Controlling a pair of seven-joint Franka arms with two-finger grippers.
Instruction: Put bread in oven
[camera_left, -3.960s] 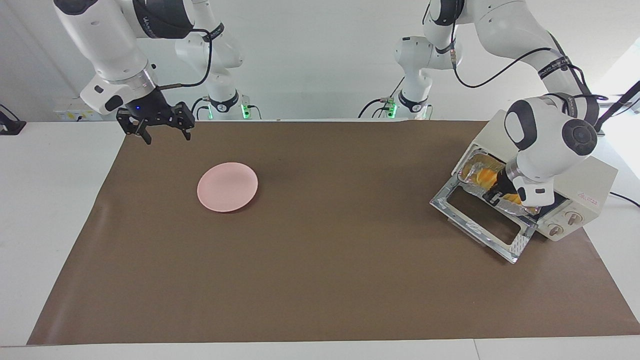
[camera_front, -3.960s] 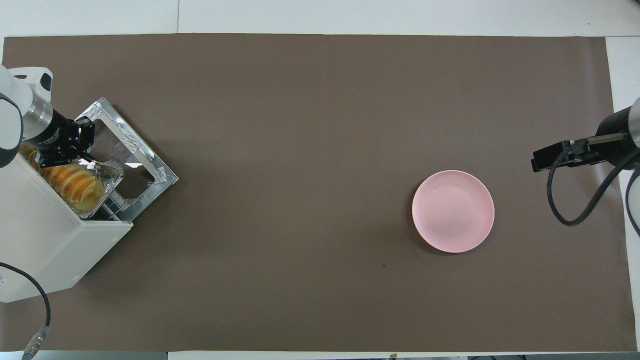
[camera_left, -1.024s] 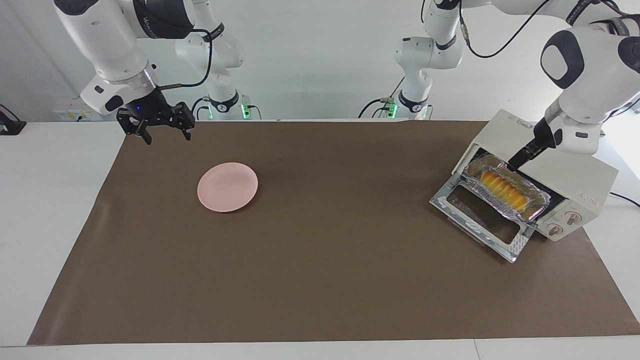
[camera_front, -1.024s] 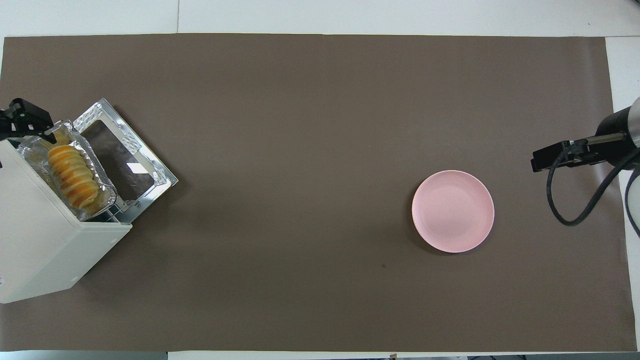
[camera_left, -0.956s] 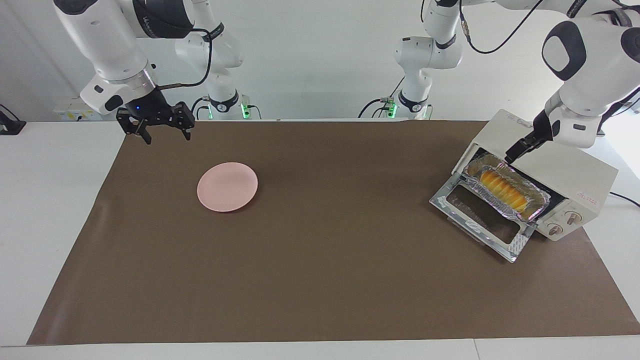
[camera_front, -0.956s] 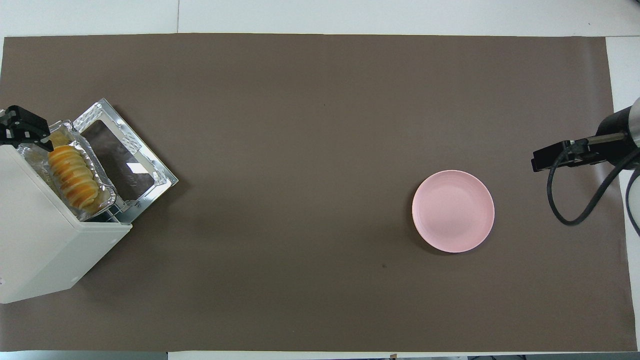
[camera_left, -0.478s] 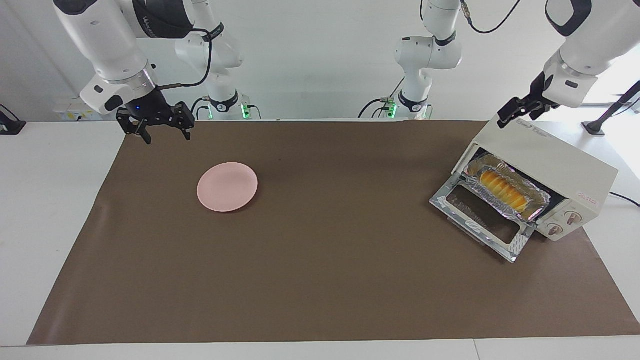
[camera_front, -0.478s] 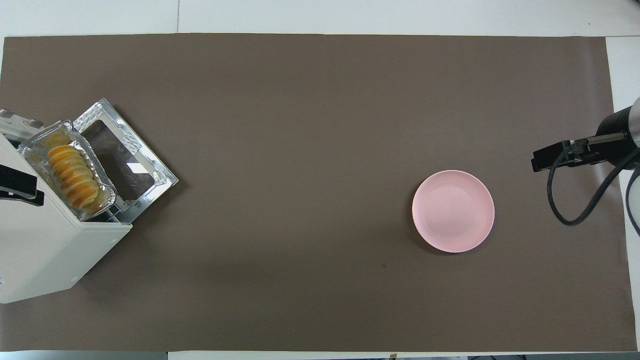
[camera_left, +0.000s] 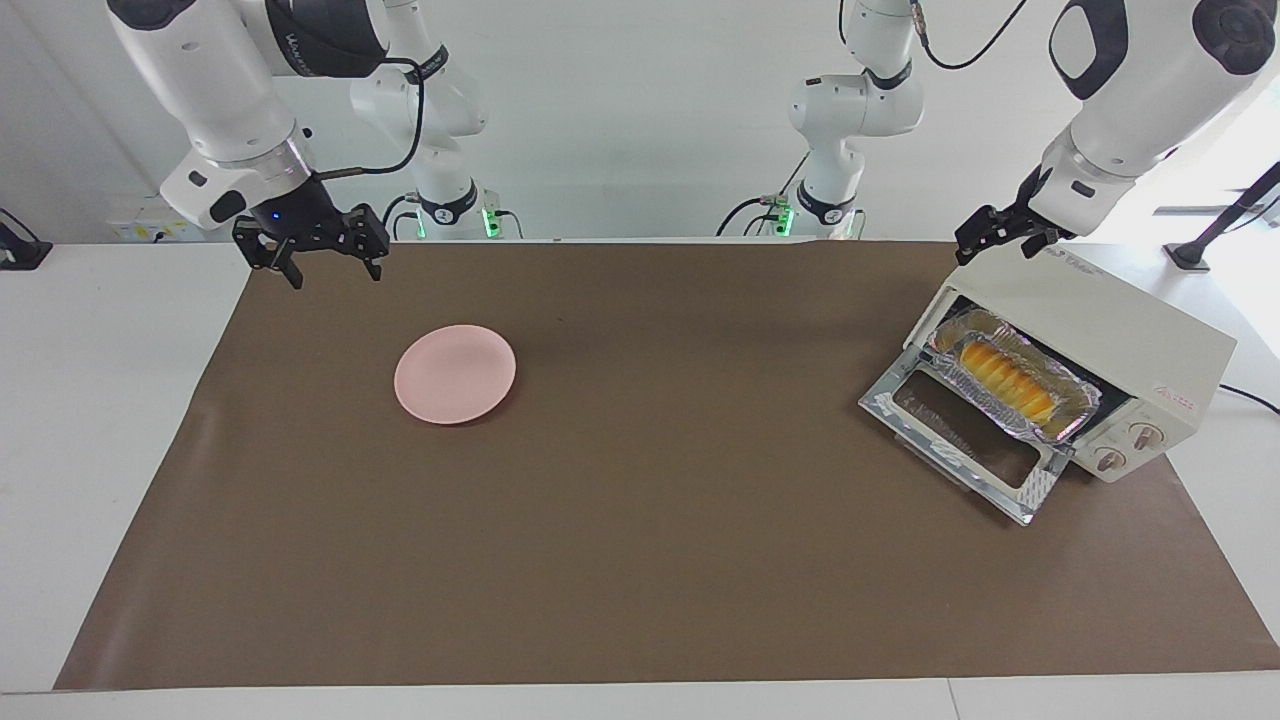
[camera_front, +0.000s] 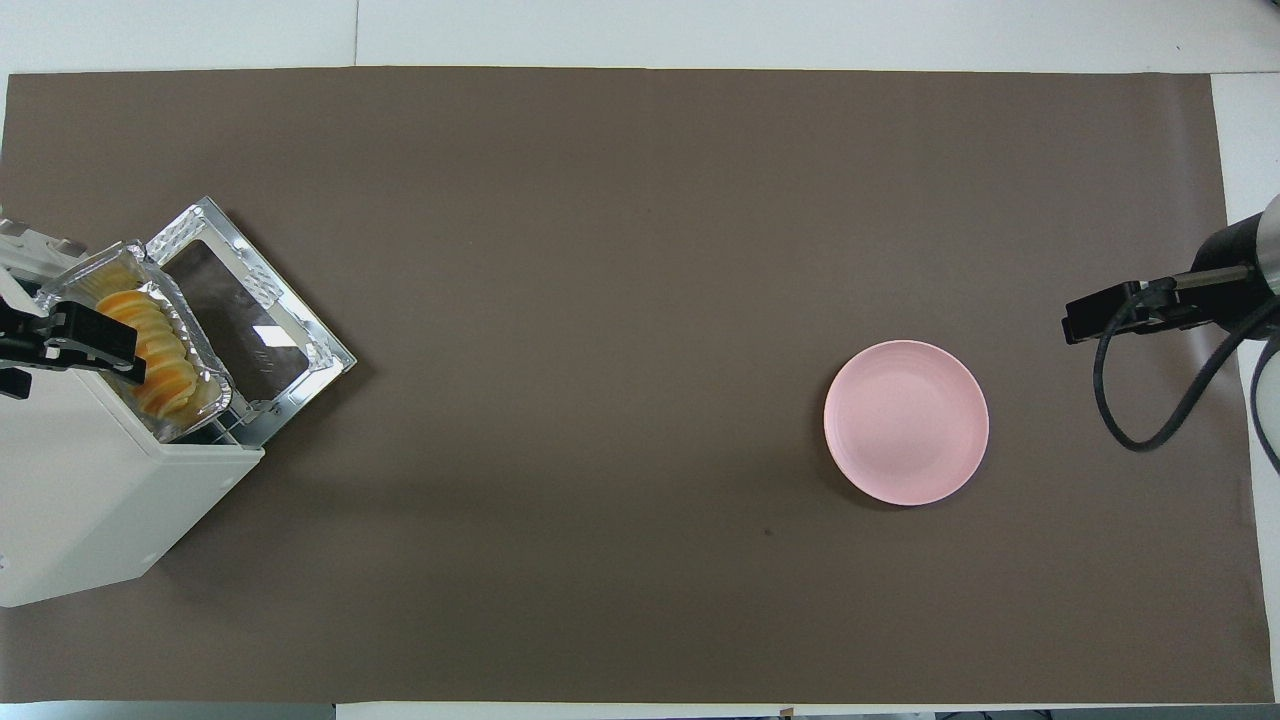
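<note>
Resting in a foil tray (camera_left: 1015, 385) at the mouth of the oven (camera_left: 1110, 345), the bread (camera_left: 1005, 377) was judged delivered; only the lowered door (camera_left: 965, 435) was left. The left gripper (camera_left: 1000, 232) hung released above the oven, the right gripper (camera_left: 320, 250) waited, jaws apart, near a pink plate (camera_left: 455, 373).

Bread (camera_left: 1005, 379): my yellow-orange ridged loaf, lying flat in the oven's mouth, its long axis running ten to four o'clock in the facing view.
Oven (camera_left: 1120, 330): my cream-white box at the left arm's end of the table, glass door (camera_left: 962, 443) dropped open toward seven o'clock, two knobs on its front.
</note>
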